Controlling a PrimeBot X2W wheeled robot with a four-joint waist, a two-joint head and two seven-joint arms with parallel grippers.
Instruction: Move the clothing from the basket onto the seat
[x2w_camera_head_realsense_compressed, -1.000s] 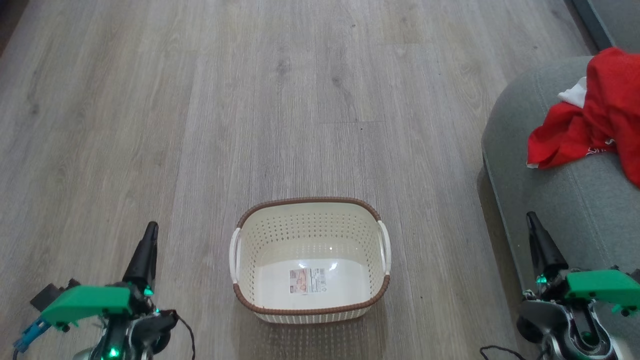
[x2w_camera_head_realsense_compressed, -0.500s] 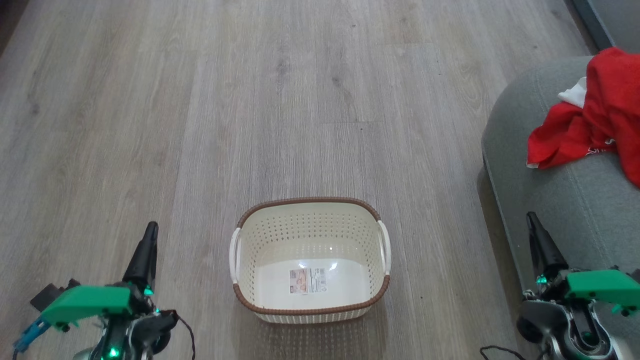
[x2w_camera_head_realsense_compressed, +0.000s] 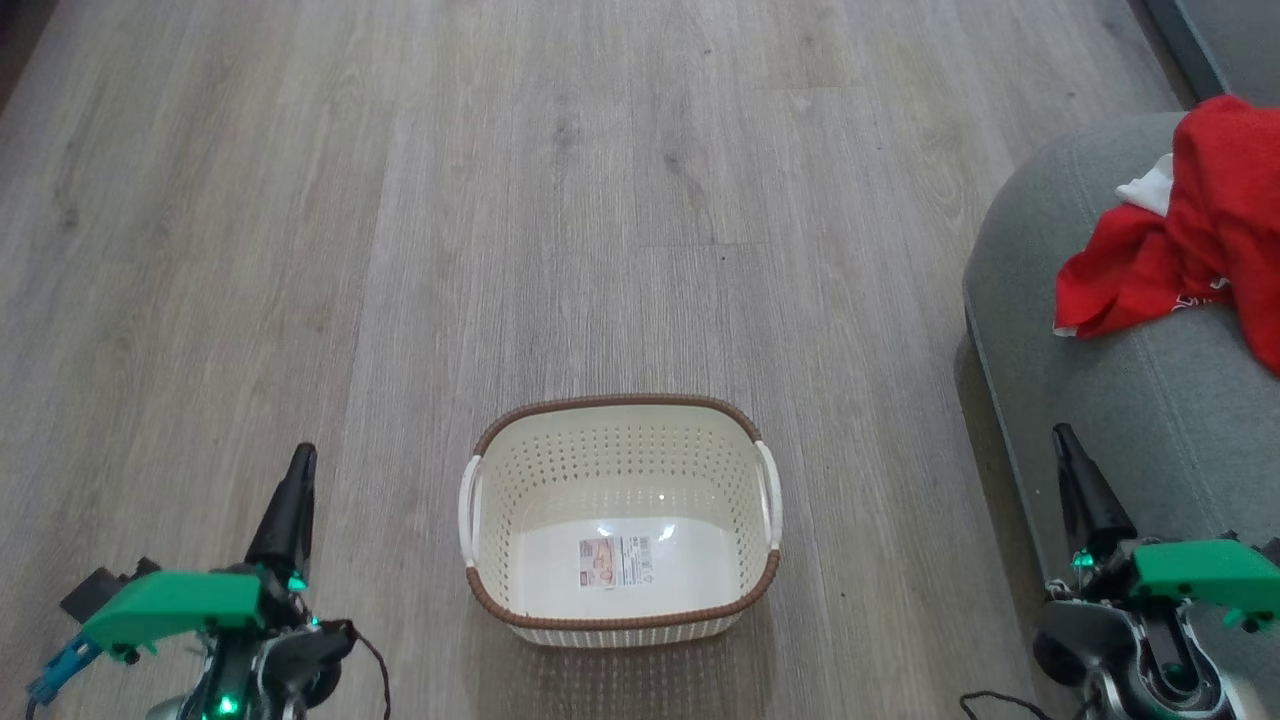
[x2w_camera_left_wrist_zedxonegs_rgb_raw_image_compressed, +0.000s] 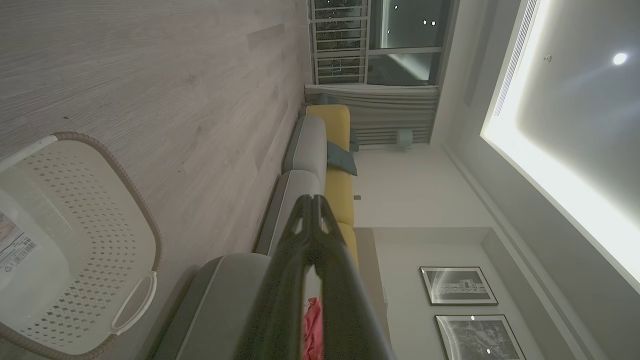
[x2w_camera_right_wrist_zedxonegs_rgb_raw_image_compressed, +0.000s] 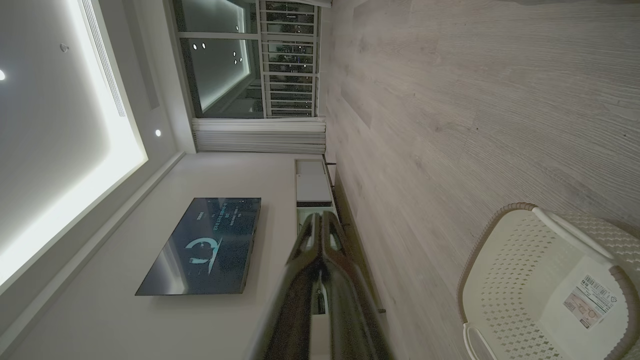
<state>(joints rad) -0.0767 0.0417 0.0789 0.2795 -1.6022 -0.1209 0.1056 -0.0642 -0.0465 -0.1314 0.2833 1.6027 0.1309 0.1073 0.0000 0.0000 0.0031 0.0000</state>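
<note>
Spreading grey wood floor (x2w_camera_head_realsense_compressed: 600, 200) under basket (x2w_camera_head_realsense_compressed: 620, 460)

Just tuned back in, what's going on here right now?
The job looks essentially done. The basket sits on the wood floor with nothing inside but its label. The red clothing lies in a heap on the grey seat to the robot's right. The left end effector and the right end effector are both shut and hold nothing, one on either side of the basket, apart from it.
</note>
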